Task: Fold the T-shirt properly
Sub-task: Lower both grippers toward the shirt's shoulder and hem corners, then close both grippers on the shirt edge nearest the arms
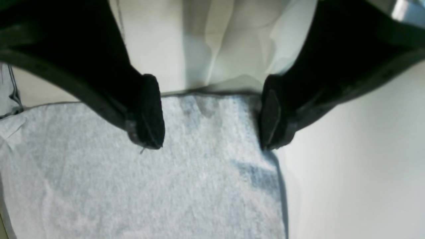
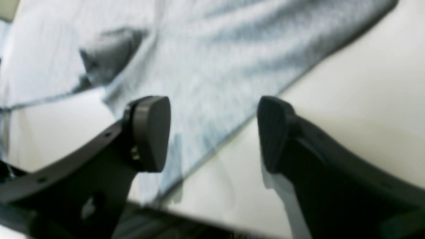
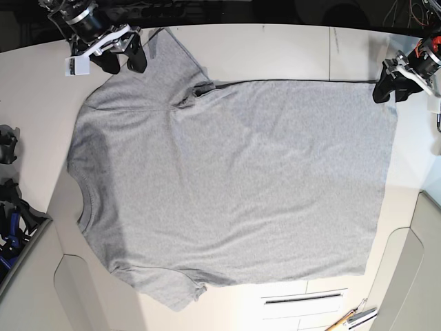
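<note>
The grey T-shirt [image 3: 234,179] lies spread flat on the pale table [image 3: 275,48], neck to the left and hem to the right, plain side up with no lettering showing. My left gripper [image 3: 389,88] is open at the shirt's far hem corner. In the left wrist view the gripper [image 1: 211,122] straddles that corner of the fabric [image 1: 166,186], holding nothing. My right gripper [image 3: 124,61] is open at the far sleeve. In the right wrist view the gripper [image 2: 212,136] hovers over the sleeve's edge [image 2: 215,59], holding nothing.
Dark clamps and cables [image 3: 10,207] sit off the table's left edge. Hand tools [image 3: 351,319] lie at the bottom right. A slot [image 3: 303,298] runs in the table near the shirt's near side.
</note>
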`<state>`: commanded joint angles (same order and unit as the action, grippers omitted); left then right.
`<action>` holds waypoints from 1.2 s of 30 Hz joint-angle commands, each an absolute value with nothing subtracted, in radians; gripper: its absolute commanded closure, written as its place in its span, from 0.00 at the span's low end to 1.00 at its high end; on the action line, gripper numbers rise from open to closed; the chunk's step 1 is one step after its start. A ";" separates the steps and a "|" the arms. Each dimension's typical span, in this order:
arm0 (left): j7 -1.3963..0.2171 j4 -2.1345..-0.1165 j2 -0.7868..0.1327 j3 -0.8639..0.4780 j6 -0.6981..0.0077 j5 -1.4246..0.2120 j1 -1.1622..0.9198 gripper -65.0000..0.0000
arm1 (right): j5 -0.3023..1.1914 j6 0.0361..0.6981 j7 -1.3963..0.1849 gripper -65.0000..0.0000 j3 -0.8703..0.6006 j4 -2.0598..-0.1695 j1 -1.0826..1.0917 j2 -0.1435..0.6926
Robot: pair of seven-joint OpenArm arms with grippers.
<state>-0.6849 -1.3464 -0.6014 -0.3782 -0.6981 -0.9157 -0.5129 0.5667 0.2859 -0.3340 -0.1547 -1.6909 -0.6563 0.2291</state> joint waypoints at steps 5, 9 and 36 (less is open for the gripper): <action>-0.684 -1.346 -0.601 -0.378 -0.698 -0.916 -0.513 0.27 | 0.604 0.295 -0.334 0.36 -0.155 -1.684 -0.654 0.229; -0.677 -1.346 -0.601 -0.378 -0.698 -0.916 -0.512 0.27 | 0.609 0.295 -0.334 0.36 -0.138 -1.684 -0.654 0.229; -0.619 -1.349 -0.601 -0.378 -0.698 -0.915 -0.501 1.00 | 0.459 0.295 -0.265 1.00 -0.042 -1.685 -0.654 0.185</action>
<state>-0.6193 -1.3491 -0.6014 -0.3782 -0.6981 -0.9146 -0.5014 0.4595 0.2955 -0.2646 -0.0418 -1.6848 -0.6540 0.1848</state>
